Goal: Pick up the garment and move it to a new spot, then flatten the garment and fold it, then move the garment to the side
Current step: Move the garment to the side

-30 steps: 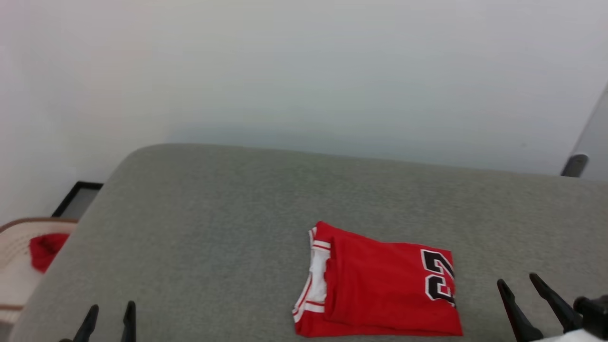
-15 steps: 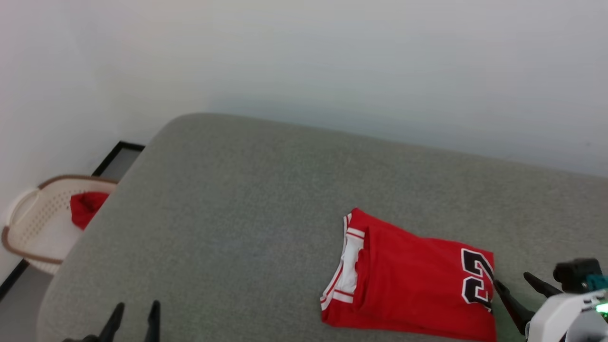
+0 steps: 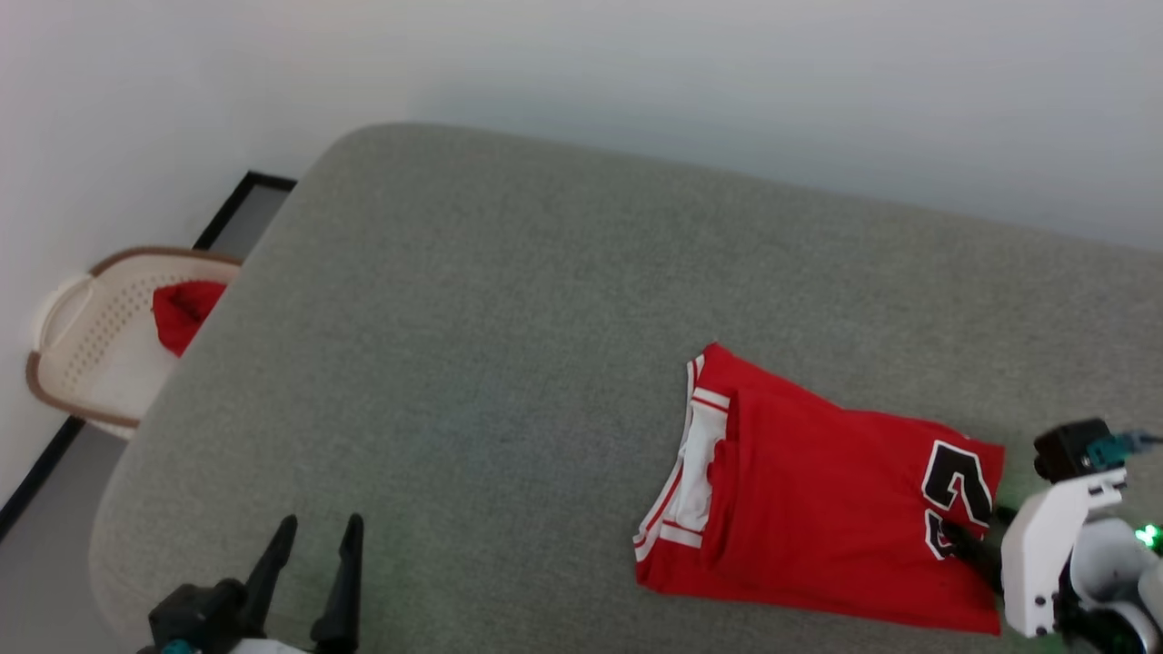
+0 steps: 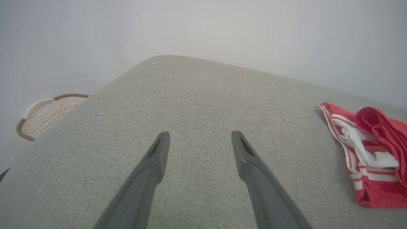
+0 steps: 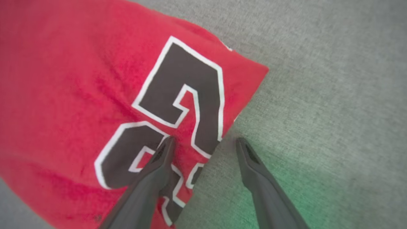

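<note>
My right claw (image 5: pixel 203 143) stands open astride the numbered edge of the folded garment (image 3: pixel 818 518) on the grey padded surface (image 3: pixel 509 300). My left claw (image 3: pixel 313 536) hangs open, well apart. If I pinch just the top layer, the fold could peel open as I move it.

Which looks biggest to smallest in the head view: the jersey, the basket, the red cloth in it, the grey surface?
grey surface
jersey
basket
red cloth
The basket is partly hidden by the surface and sits farther off, so its rank against the jersey is unsure.
</note>
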